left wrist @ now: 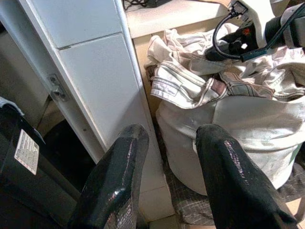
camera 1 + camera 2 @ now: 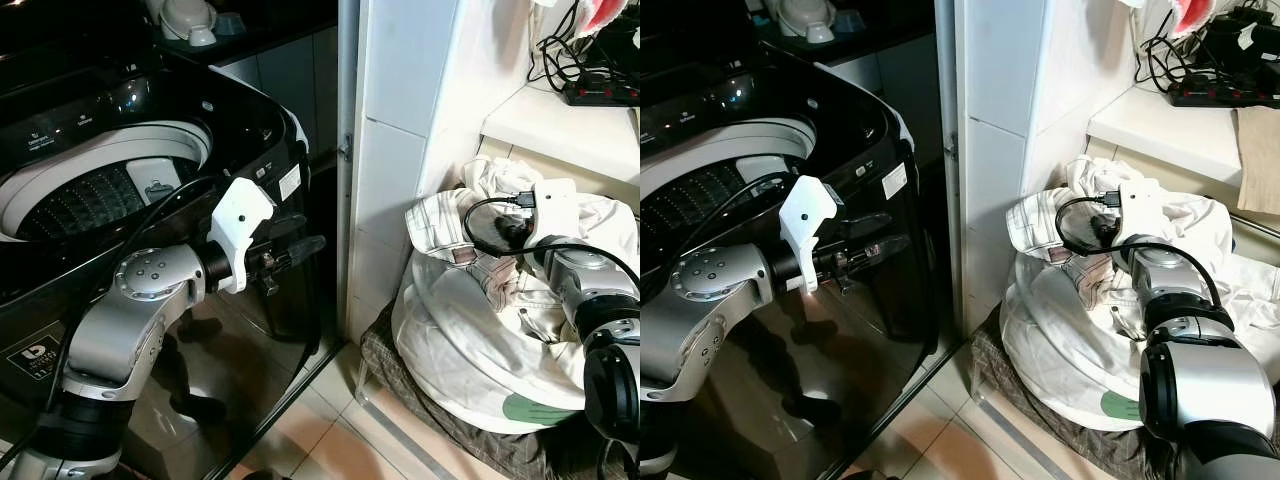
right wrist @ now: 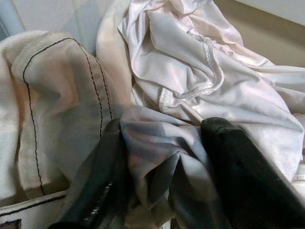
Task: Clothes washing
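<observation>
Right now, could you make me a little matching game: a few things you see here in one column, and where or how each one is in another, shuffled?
Things:
1. washing machine
2. pile of pale clothes
3. left end effector
4. right end effector

States:
A. pressed into the pale fabric
B. lid up, drum showing
C. open, holding nothing, in front of the machine
D. heaped in a white laundry basket by the white wall

Pairs: 1-B, 2-D, 3-C, 4-A
</observation>
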You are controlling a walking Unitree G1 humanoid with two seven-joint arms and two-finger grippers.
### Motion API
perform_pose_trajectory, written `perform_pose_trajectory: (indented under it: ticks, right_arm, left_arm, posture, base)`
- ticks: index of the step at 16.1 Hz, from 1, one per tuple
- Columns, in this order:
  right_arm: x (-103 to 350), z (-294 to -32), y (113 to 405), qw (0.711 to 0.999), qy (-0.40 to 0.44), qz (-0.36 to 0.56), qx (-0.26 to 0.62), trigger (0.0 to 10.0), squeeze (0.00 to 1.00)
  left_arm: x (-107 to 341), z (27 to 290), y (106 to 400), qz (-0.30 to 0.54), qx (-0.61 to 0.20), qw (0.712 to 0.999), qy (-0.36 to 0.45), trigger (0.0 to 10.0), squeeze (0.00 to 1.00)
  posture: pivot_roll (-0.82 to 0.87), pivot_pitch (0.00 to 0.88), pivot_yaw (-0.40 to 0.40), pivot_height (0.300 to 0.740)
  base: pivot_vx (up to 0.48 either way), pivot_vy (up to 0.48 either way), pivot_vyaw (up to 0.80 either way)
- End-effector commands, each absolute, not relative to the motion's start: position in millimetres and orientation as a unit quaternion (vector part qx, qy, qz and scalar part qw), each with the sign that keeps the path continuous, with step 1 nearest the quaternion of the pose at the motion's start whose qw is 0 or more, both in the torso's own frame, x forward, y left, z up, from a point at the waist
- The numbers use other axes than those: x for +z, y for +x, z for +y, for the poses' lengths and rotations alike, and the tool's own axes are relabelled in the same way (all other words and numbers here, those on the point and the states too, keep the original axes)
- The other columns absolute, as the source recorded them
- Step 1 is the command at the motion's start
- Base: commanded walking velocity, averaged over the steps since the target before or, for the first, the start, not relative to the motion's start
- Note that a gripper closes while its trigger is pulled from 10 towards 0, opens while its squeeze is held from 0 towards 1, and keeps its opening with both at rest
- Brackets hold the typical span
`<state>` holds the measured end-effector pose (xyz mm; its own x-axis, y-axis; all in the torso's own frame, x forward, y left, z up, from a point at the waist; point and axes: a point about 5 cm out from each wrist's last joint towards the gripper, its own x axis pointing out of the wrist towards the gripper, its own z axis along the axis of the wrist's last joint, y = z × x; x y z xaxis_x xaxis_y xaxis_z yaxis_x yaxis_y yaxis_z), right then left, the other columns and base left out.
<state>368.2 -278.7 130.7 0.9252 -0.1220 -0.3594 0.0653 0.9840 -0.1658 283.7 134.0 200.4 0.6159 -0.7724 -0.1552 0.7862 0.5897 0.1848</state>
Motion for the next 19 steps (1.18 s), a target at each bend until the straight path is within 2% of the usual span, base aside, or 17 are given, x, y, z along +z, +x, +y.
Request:
perform_pose_trajectory:
  ticks: [1, 11, 19]
  right_arm:
    - [139, -281, 371, 0.979, -0.075, 0.180, -0.058, 0.0, 0.00]
    - [146, -294, 369, 0.980, -0.064, 0.166, -0.088, 0.0, 0.00]
    - [198, -305, 375, 0.995, -0.055, 0.052, -0.059, 0.0, 0.00]
  left_arm:
    - [203, 133, 280, 0.029, -0.448, 0.885, 0.124, 10.0, 0.00]
    - [200, 130, 282, 0.032, -0.450, 0.885, 0.118, 10.0, 0.00]
    - [199, 116, 296, 0.000, -0.440, 0.893, 0.100, 10.0, 0.00]
  posture:
    - [0.17, 0.050, 0.069, 0.740]
    - [0.14, 0.035, 0.064, 0.740]
    - [0.01, 0.000, 0.054, 0.740]
  base:
    - [0.000, 0.000, 0.00]
    - [0.000, 0.000, 0.00]
    - [0.000, 0.000, 0.00]
